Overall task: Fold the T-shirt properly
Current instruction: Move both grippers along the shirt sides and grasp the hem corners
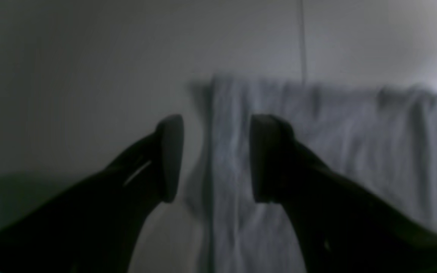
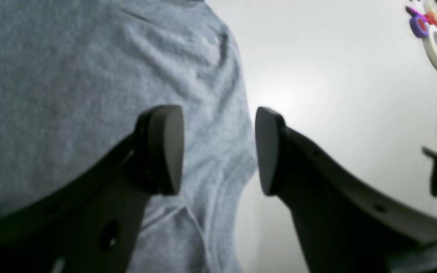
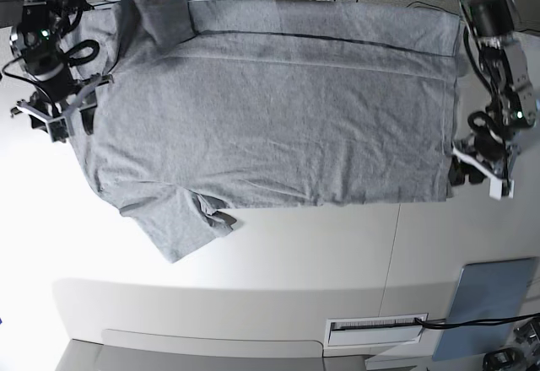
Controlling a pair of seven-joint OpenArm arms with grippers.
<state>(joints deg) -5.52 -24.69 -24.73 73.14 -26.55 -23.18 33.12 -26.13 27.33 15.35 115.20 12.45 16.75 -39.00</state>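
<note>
The shirt [image 3: 278,110] lay flat on the white surface [image 3: 304,253], one long edge already turned over at the far side. The left tool [image 1: 216,159] stood open at the shirt's hem end, straddling its edge with nothing held. The right tool [image 2: 220,149] stood open at the shirt's neck end, also empty. Judged from this, a good next fold would need both tools to pinch matching corners, lift evenly and keep the cloth taut.

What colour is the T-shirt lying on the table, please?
Heather grey T-shirt, plain side up; clearest in the base view.
</note>
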